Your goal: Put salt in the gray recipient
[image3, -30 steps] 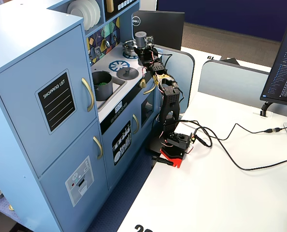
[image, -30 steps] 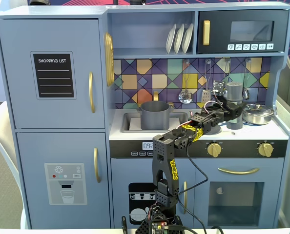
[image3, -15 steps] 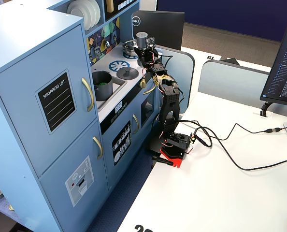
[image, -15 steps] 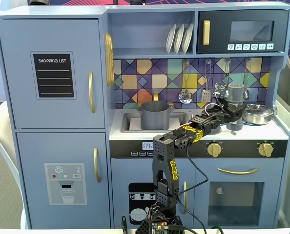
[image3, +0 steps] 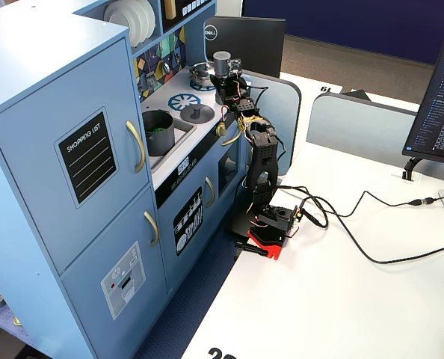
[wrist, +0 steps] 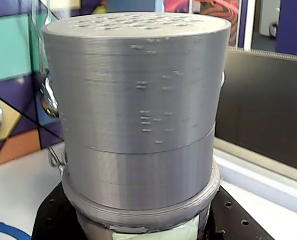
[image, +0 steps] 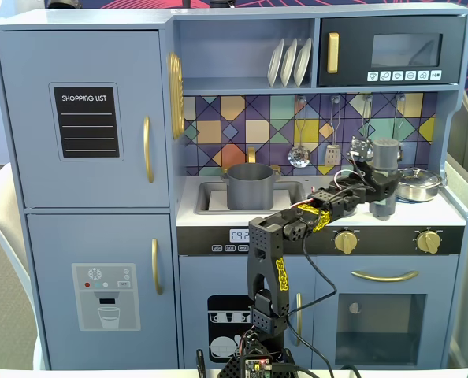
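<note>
The salt shaker (image: 385, 156) is a tall gray cylinder with a lighter top, upright over the right side of the toy stovetop. My gripper (image: 378, 187) is shut around its middle. In the wrist view the shaker (wrist: 138, 115) fills the frame, with its pale green label (wrist: 158, 233) at the bottom edge and my gripper's (wrist: 148, 227) black jaws on both sides. I cannot tell whether its base touches the counter. The gray pot (image: 250, 186) stands in the sink to the left, apart from the gripper. In the other fixed view, the pot (image3: 158, 129), shaker (image3: 222, 63) and gripper (image3: 226, 79) show too.
A shiny steel pan (image: 417, 185) sits just right of the shaker. A flat gray lid with a knob (image3: 197, 112) lies on the stovetop between shaker and sink. Utensils hang on the tiled back wall (image: 242, 126). The microwave (image: 388, 51) and shelf are overhead.
</note>
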